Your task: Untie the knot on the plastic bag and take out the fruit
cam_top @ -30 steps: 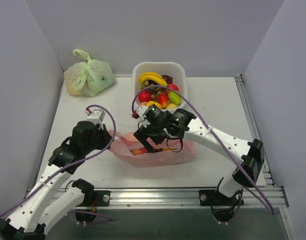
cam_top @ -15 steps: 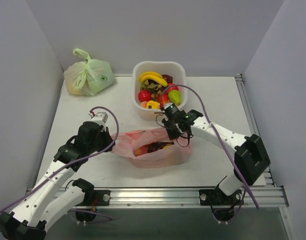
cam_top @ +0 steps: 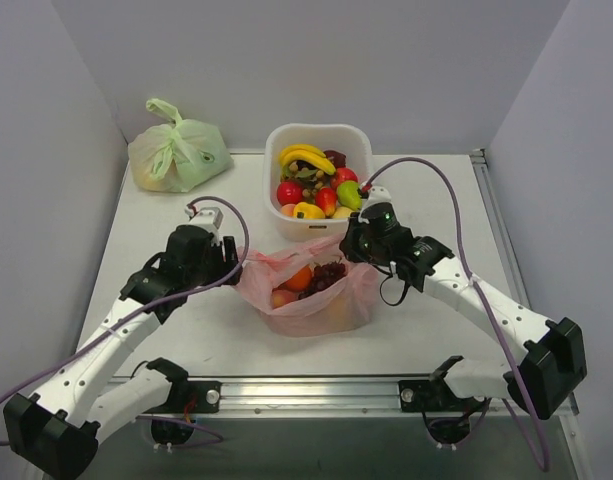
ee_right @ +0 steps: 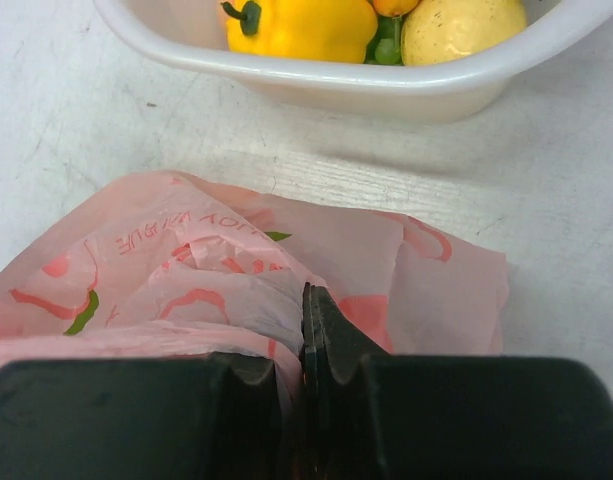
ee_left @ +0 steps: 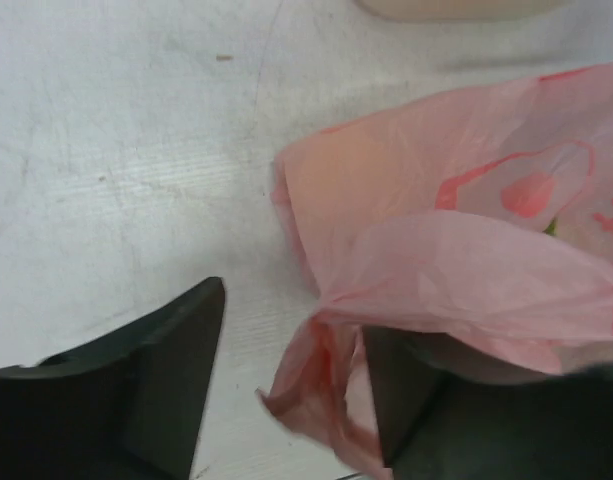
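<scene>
**Pink bag open on top, pinched from the right, 2 arms flanking**

- Plastic bag [cam_top: 311,300]: sits mid-table [cam_top: 436,200], just in front of the white basket [cam_top: 318,132], between the 2 arms. The mouth gapes upward and the film is crinkled.
- Fruit in the bag, seen through the mouth: orange [cam_top: 298,277], with a dark grape bunch [cam_top: 329,272] just beside it. A yellow-orange peach [cam_top: 282,297] lies lower left of both.
- Right gripper [cam_top: 352,246]: at the bag's right rear rim. In the wrist view its jaws are pressed together, with a fold of pink film nipped between them.
- Left gripper [cam_top: 232,264]: at the bag's left edge, well above the table. In the wrist view its 2 fingers [ee_left: 176,370] stand apart. A crumpled pink strip of the bag hangs in the gap, close to 1 finger and not clamped.
- Basket contents: bananas [cam_top: 304,155], red apple [cam_top: 289,192], yellow pepper [ee_right: 301,25].
- Pale green bag [cam_top: 178,152]: tied, at the far left rear corner, well apart from the pink one.
</scene>
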